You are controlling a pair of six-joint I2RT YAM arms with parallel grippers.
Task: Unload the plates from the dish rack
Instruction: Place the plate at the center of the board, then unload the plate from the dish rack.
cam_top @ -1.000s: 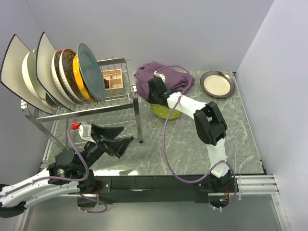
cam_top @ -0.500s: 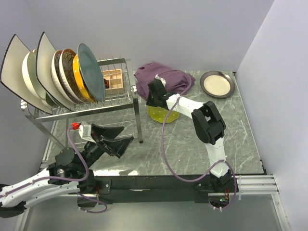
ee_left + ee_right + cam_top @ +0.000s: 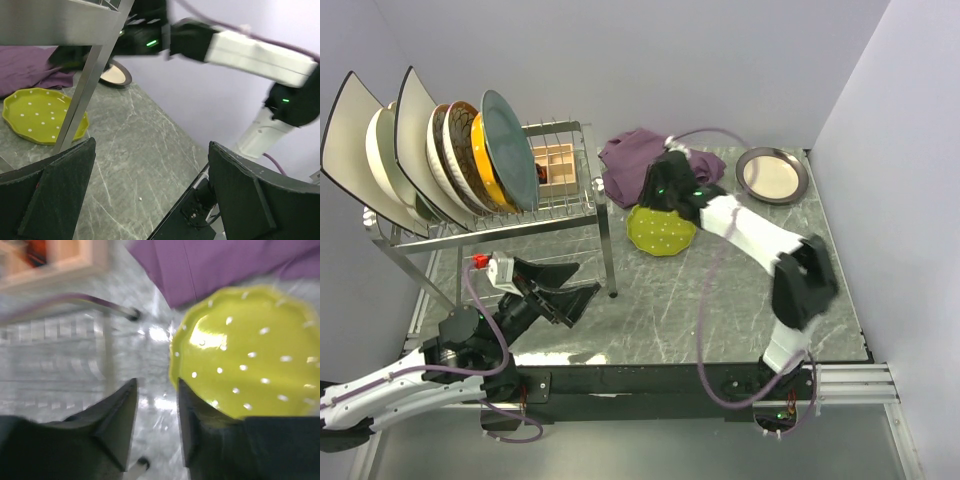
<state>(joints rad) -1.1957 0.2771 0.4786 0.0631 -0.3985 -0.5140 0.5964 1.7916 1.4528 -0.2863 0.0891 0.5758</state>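
**Q:** What changed over the last second?

**A:** I have released the lime-yellow plate (image 3: 660,232). A second ago the right gripper (image 3: 156,390) was down on it, hiding part of it. Now that arm has lifted but still hangs over its far edge, and most of the dotted plate shows, lying flat on the table (image 3: 720,290), its far edge right against the purple cloth (image 3: 640,155).

**Q:** Jaw state, right?

**A:** Parted partway, with nothing between them. In the wrist view the plate sits below and to one side of the fingers, clear of both.

**Q:** Left?

**A:** The left gripper (image 3: 555,295) has not moved. It is spread as wide as it goes and holds nothing, well above the table by the near leg of the dish rack (image 3: 570,210).

**Q:** Where does that leave the unloading?

**A:** Two plates are out: the lime one, and a cream plate (image 3: 772,175) with a dark rim at the far right corner. The rest of the plates (image 3: 470,150) stand on edge in the upper tier, unchanged: white square, cream, brown-patterned, orange, and teal nearest the wooden box (image 3: 552,165). I judge most of the job remains, and the teal plate is the easiest next reach.
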